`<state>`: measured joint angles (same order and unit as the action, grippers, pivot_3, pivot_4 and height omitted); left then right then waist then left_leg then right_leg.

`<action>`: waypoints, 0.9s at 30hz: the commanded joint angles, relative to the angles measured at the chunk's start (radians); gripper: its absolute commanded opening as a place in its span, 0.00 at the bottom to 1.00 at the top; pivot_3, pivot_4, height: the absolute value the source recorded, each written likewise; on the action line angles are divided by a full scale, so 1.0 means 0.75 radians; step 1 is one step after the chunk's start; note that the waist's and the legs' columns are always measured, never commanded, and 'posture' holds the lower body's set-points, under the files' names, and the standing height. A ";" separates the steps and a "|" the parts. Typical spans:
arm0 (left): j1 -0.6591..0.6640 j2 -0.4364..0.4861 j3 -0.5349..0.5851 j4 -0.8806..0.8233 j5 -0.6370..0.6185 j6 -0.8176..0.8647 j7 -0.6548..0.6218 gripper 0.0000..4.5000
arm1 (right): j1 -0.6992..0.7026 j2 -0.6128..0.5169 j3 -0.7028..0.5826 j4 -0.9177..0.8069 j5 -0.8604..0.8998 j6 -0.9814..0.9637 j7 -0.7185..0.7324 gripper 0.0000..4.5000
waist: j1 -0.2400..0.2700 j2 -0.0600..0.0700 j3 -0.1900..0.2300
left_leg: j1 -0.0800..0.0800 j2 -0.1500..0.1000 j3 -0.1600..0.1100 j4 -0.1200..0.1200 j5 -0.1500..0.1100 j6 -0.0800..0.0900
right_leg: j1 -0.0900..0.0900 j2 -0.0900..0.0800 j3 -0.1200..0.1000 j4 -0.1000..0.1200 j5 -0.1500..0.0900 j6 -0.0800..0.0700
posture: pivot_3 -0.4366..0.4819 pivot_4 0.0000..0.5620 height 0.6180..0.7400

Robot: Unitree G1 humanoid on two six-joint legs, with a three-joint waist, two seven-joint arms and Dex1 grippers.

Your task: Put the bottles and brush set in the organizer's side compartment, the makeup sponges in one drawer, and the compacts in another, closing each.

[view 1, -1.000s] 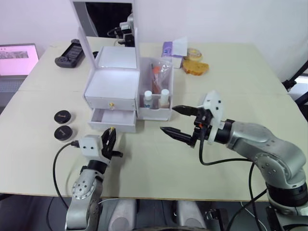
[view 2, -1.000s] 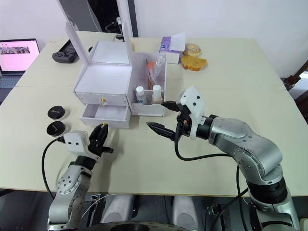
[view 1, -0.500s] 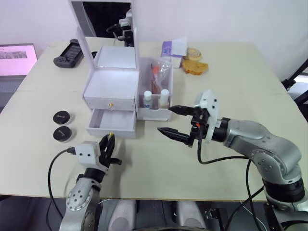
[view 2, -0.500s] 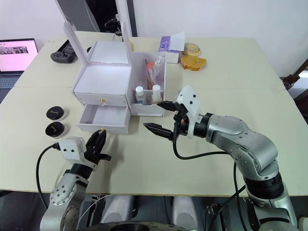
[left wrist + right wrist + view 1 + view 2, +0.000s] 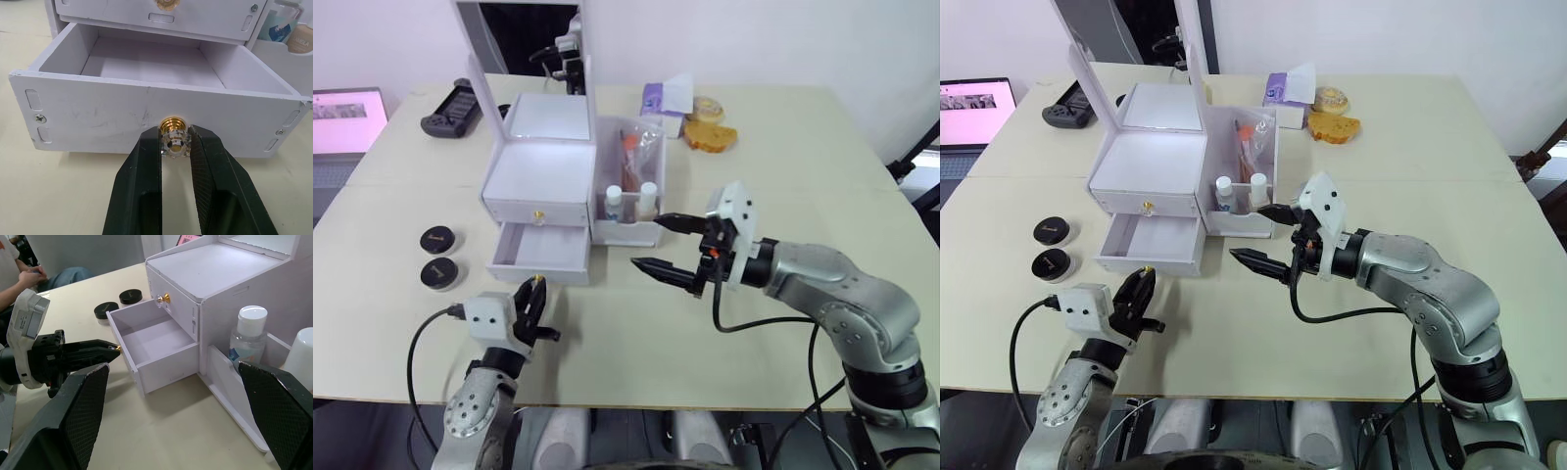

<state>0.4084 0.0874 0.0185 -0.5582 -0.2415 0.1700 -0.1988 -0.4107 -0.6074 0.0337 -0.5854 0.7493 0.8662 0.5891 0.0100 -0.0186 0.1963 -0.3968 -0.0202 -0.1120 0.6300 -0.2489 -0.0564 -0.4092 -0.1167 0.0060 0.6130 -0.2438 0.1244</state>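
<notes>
Left eye view: since a second ago, the left hand [image 5: 535, 294] has drawn the lower drawer [image 5: 540, 249] further out; it is pinched on the gold knob [image 5: 173, 138]. The drawer is empty. Both compacts [image 5: 439, 256] lie on the counter [image 5: 783, 186] left of the organizer [image 5: 543, 166] and go in next. The right hand [image 5: 668, 245] hovers wide open, empty, just beside the side compartment [image 5: 631, 186].

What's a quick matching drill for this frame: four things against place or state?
Things:
1. lower drawer
2. left tool
3. bottles
4. compacts

Place or state:
a. standing in the side bin
b. pulled open, empty
c. on the table, to the robot's left of the drawers
d. closed on the drawer knob

Pairs: 1-b, 2-d, 3-a, 4-c
</notes>
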 commanded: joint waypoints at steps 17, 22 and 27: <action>0.339 0.302 0.362 0.032 -0.296 -0.294 -0.467 1.00 | 0.169 -0.271 -0.230 0.275 -0.212 -0.422 0.366 1.00 | -0.027 0.001 0.000 | 0.003 0.001 0.002 0.002 -0.003 0.005 | 0.001 0.000 0.000 0.001 0.000 -0.001 | 0.48 0.27 1.00; 0.248 0.474 0.657 0.340 -0.407 -0.360 -0.616 1.00 | 0.231 -0.326 -0.286 0.435 -0.289 -0.581 0.478 1.00 | -0.026 0.001 -0.001 | 0.005 0.002 0.003 0.003 -0.003 0.005 | 0.003 0.000 -0.001 0.002 0.000 -0.001 | 0.48 0.27 1.00; 0.123 0.659 0.844 0.565 -0.541 -0.278 -0.767 1.00 | 0.222 -0.294 -0.351 0.593 -0.283 -0.664 0.515 1.00 | -0.029 0.001 -0.001 | 0.005 0.002 0.003 0.003 -0.003 0.005 | 0.003 0.000 -0.001 0.002 0.002 -0.004 | 0.48 0.27 1.00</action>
<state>0.5020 0.5564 0.5934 -0.1623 -0.6064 -0.0522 -0.7336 -0.2362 -0.8313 -0.1852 -0.1629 0.5342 0.4034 0.9626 -0.0115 -0.0180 0.1957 -0.3930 -0.0188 -0.1099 0.6319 -0.2510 -0.0526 -0.4070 -0.1170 0.0054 0.6143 -0.2420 0.1212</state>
